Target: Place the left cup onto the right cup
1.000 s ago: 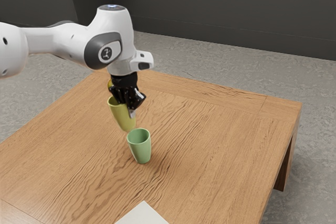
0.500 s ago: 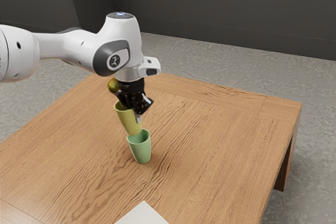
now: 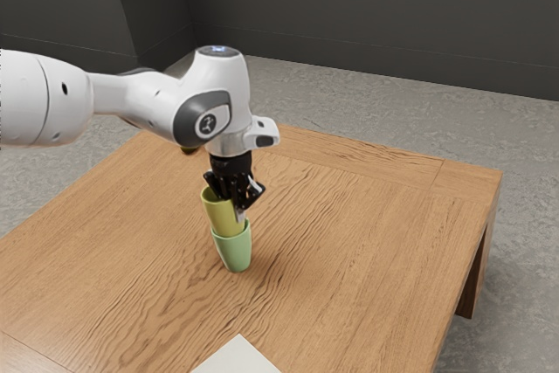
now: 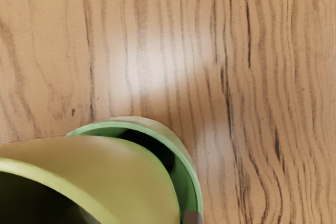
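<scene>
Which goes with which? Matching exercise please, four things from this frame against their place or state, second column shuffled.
Things:
1. yellow-green cup
2. green cup
3. gripper
4. white sheet

Place or state:
A. lies at the near edge of the table
B. clamped on a cup's rim
C. stands upright on the wood
D. tilted, lower end inside the other cup's mouth

Pairs: 1-D, 2-C, 3-B, 4-A
</scene>
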Controlling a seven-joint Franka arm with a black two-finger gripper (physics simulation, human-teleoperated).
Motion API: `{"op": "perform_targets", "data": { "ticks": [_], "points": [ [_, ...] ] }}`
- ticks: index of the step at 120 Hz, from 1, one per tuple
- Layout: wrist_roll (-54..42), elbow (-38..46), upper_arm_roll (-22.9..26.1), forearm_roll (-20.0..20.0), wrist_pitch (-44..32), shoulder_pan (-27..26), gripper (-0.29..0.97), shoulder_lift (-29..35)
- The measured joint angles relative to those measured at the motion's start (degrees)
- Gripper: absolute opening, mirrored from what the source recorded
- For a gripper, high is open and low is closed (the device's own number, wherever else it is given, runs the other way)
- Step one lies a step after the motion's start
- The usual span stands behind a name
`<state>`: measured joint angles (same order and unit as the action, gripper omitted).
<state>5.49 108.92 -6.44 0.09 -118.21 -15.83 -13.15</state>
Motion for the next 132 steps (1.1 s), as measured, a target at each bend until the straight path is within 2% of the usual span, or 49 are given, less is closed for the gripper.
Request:
{"op": "perform_targets", "data": {
  "ticks": [22, 45, 67, 107, 132],
  "points": [
    [0.3, 0.0, 0.0, -0.1, -0.3, 0.0, -0.07, -1.3],
    [0.2, 0.1, 0.1, -0.7, -0.8, -0.1, 0.33, -1.4],
    [0.1, 0.1, 0.1, -0.8, -0.9, -0.2, 0.53, -0.1],
    [-0.2, 0.3, 0.2, -0.7, 4.5, -1.6, 0.65, 10.1],
    [-0.5, -4.5, -0.2, -0.7, 11.1, -1.6, 0.67, 12.2]
  ]
}}
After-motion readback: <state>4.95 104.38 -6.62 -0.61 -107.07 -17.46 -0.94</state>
